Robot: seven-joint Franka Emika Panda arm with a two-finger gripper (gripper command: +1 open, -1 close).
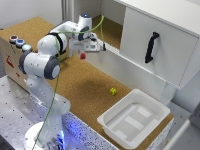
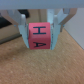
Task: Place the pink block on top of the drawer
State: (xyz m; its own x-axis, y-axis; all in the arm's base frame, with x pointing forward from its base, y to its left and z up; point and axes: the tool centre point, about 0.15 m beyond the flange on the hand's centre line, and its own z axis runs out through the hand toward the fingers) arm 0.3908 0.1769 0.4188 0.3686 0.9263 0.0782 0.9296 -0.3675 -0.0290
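Observation:
My gripper [image 1: 83,53] is shut on the pink block [image 1: 83,56], a small reddish-pink cube. It hangs well above the cork surface near the white cabinet's lower edge. In the wrist view the pink block [image 2: 38,36] shows black letters H and A and sits clamped between the two fingers [image 2: 22,31], well above the cork. The drawer [image 1: 11,59] is a low light-wood box with a cork top. It has round coloured buttons [image 1: 18,42] and red marks on its front, at the exterior view's left, behind the arm.
A large white cabinet [image 1: 165,37] with a black handle [image 1: 152,47] stands at the back right. A small yellow-green block [image 1: 113,91] lies on the cork. A white tray [image 1: 134,118] sits at the front right edge. The robot's base [image 1: 45,125] stands front left.

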